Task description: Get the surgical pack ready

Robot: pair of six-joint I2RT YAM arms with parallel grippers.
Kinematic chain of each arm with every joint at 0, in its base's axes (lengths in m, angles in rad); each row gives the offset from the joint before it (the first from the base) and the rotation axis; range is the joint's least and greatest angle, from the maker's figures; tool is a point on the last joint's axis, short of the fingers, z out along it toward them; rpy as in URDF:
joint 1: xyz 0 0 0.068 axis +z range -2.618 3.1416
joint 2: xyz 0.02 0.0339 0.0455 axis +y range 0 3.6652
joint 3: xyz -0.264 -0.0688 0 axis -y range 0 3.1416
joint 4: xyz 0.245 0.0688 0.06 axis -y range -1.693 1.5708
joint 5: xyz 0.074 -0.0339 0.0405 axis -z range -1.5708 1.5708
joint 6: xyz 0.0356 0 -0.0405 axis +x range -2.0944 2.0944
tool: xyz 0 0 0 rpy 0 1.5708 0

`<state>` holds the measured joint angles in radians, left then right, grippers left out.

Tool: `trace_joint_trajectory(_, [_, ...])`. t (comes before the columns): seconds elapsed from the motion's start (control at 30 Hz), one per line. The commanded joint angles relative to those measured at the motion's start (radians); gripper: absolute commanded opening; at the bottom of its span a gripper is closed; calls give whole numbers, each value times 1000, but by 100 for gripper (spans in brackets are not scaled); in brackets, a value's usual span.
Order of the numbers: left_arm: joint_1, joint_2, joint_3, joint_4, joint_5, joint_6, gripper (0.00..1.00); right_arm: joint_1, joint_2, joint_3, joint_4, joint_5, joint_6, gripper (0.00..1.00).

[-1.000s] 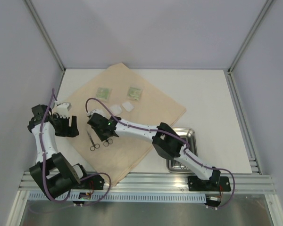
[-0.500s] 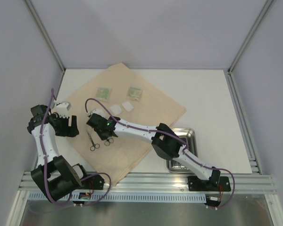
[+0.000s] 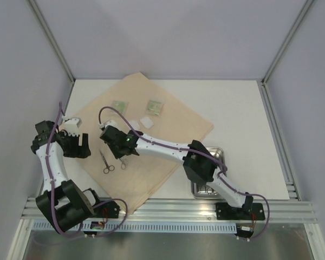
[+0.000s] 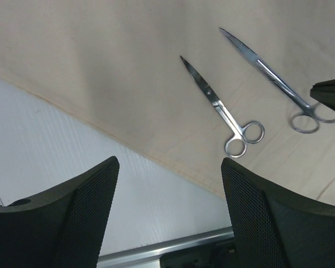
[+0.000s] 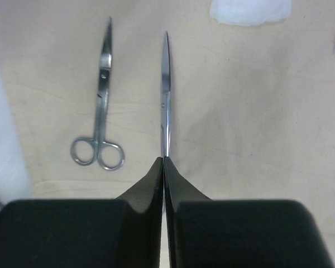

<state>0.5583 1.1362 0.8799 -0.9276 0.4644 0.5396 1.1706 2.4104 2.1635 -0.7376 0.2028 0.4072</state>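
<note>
My right end effector [image 5: 163, 163] is pressing its fingers together on the gripped scissors [image 5: 165, 84], close to the rings, which are hiding under the fingers. The long axis is running straight ahead from it, with the tips pointing away, and the blades are lying low over the cloth [image 3: 168, 124]. The free scissors [image 5: 104, 72] are lying just beside on its left, almost parallel, rings toward me. My left end effector [image 4: 170, 167] is hovering with fingers wide apart, and the free scissors are ahead of it to the right, so I am judging this pair belongs to the left arm. The tray [image 3: 219, 151] is sitting behind my right end effector, on the counter [image 3: 238, 108], partly under my right arm. I cannot tell what is in it.
</note>
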Motion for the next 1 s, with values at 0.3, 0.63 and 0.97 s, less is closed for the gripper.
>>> trace_joint_trajectory(0.3, [9, -44, 51, -34, -3, 26, 85, 4, -119, -21, 76, -8, 19, 1])
trace_joint_trajectory(0.63, [9, -46, 42, -30, -12, 36, 88, 4, 30, 64, 27, -39, -5, 28])
trace_joint_trajectory(0.97, [9, -46, 36, -22, -17, 39, 89, 3, 159, 111, -71, 30, -27, 27])
